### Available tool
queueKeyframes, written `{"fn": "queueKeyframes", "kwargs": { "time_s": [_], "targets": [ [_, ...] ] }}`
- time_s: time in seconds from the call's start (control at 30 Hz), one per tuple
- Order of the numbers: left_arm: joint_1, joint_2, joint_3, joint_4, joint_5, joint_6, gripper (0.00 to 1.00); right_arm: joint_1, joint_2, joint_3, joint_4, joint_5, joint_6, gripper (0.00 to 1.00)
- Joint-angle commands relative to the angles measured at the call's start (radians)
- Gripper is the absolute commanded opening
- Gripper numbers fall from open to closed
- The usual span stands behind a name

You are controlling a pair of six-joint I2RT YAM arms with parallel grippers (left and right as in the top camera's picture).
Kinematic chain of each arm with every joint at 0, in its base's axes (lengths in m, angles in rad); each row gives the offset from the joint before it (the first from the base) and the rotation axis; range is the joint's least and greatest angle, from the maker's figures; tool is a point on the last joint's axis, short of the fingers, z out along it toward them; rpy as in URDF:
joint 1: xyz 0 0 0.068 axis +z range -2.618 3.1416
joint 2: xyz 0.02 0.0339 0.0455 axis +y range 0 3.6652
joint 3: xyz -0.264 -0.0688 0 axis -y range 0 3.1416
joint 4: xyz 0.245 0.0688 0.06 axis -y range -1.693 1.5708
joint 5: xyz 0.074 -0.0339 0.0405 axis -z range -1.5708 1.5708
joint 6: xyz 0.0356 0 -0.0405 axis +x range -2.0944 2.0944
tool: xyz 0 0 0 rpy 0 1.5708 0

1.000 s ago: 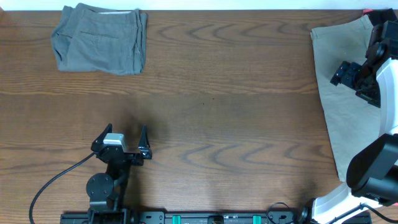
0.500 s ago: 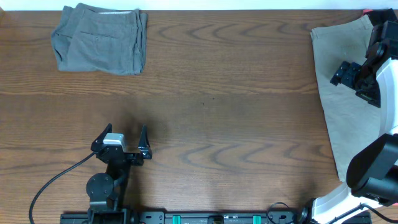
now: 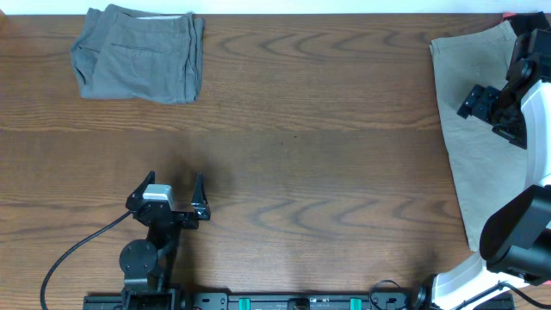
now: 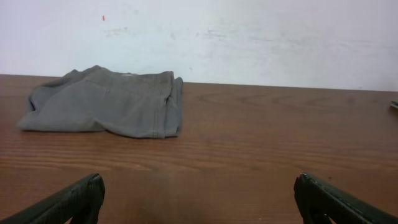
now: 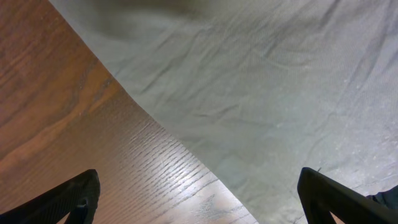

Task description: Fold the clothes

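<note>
The dark grey shorts lie folded at the far left of the table, and also show in the left wrist view. The khaki-beige shorts lie spread flat along the right edge, and fill the right wrist view. My left gripper is open and empty near the front left, well short of the grey shorts; its fingertips frame the left wrist view. My right gripper is open and empty, hovering above the khaki shorts near their left edge.
The wooden table stretches between the two garments. A white wall stands behind the far edge. A black cable runs from the left arm's wrist at the front.
</note>
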Motion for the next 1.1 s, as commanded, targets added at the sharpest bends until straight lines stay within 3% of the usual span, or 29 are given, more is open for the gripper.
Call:
{"fn": "queueKeyframes", "kwargs": {
  "time_s": [0.0,0.27,0.67,0.83,0.97,1.07],
  "targets": [
    [-0.003,-0.006,-0.016,-0.036,-0.005,0.01,0.98,0.004,-0.017,0.006,0.0,0.006,0.007,0.99],
    [-0.003,-0.006,-0.016,-0.036,-0.005,0.01,0.98,0.031,-0.227,0.006,0.0,0.006,0.007,0.99],
    [-0.003,-0.006,-0.016,-0.036,-0.005,0.01,0.98,0.319,-0.697,0.003,-0.001,0.006,0.007,0.99],
    [-0.003,-0.006,-0.016,-0.036,-0.005,0.01,0.98,0.327,-0.827,-0.026,-0.05,0.007,0.004,0.99],
    [-0.003,-0.006,-0.016,-0.036,-0.005,0.01,0.98,0.327,-0.913,-0.114,-0.1,0.008,0.0,0.99],
    [-0.003,-0.006,-0.016,-0.036,-0.005,0.01,0.98,0.327,-1.025,-0.284,-0.024,-0.021,-0.004,0.99]
  ]
}}
